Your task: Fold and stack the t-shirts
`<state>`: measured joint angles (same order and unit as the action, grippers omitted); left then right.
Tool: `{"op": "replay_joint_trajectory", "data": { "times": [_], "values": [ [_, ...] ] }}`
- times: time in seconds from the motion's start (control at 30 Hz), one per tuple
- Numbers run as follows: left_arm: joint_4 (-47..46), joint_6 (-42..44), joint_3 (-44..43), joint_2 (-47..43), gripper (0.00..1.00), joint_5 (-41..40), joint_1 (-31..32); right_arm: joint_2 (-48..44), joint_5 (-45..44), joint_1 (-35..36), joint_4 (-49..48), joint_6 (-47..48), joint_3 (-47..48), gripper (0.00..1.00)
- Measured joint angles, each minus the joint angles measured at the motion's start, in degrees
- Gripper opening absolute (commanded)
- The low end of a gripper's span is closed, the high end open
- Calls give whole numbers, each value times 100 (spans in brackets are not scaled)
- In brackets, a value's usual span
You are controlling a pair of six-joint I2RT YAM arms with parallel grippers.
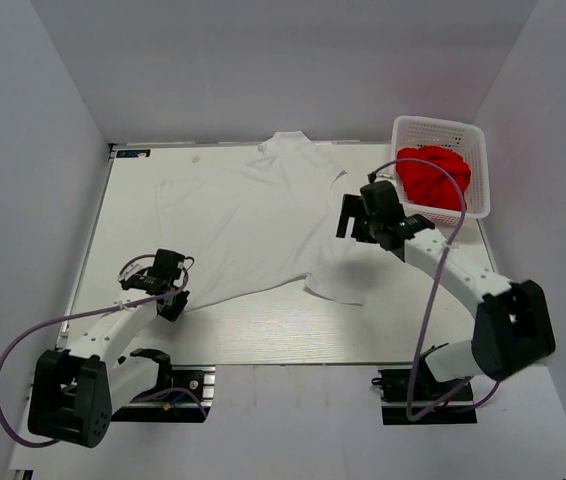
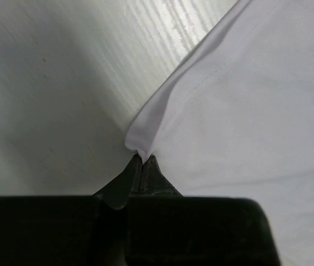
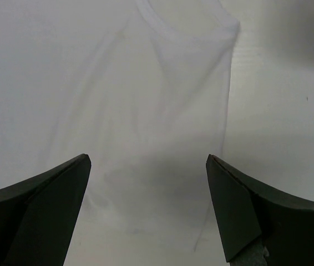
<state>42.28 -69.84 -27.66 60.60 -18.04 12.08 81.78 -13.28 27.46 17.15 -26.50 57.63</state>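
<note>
White tee lies spread out over ctr of table, collar toward right edge, hem toward left edge. Mostly flat, w/ a few soft creases. Its near-right part sticks out past the rest of the near side.

Left gripper sits at near-left hem corner. Jaws clenched tight on that corner: wrist view shows a small peak of white cloth pinched btwn the tips, hem edge running off diagonally to far right, bare tabletop on left side.

Right gripper sits over right side of white tee, near the sleeve. Jaws spread wide, nothing held. Wrist view shows white cloth below and btwn the fingers, a curved seam at far end, bare table to the right. Tips don't touch the cloth.

Red tee is crumpled in a heap inside white lattice basket at far-right corner of table, apart from white tee. Right gripper is just near-left of the basket.
</note>
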Motion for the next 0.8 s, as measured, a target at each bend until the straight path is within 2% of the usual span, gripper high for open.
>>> {"op": "replay_joint_trajectory", "data": {
  "times": [0.1, 0.2, 0.4, 0.53, 0.63, 0.67, 0.7, 0.73, 0.8],
  "values": [
    [-63, 129, 13, -260, 0, -37, 0, -623, -170, 295, 522, -271, -321, 90],
    [-203, 254, 13, -393, 0, -76, 0, -807, -205, 688, 977, -581, -717, 89],
    [-289, 354, 24, -422, 0, -111, 0, -251, -203, 994, 1320, -981, -1445, 84],
    [-330, 387, 68, -577, 0, -107, 0, 101, -262, 994, 1211, -1062, -1469, 79],
    [-271, 391, 138, -634, 0, -127, 0, 227, -271, 990, 1045, -1032, -1425, 55],
    [-238, 393, 149, -634, 0, -138, 0, 269, -289, 990, 997, -1038, -1394, 23],
    [-197, 400, 155, -634, 0, -149, 0, 310, -289, 990, 955, -1049, -1360, 9],
    [-179, 402, 160, -634, 0, -153, 0, 337, -271, 990, 898, -1067, -1340, 0],
    [-149, 404, 160, -629, 0, -160, 0, 323, -289, 1012, 883, -1180, -1338, 0]
  ]
}}
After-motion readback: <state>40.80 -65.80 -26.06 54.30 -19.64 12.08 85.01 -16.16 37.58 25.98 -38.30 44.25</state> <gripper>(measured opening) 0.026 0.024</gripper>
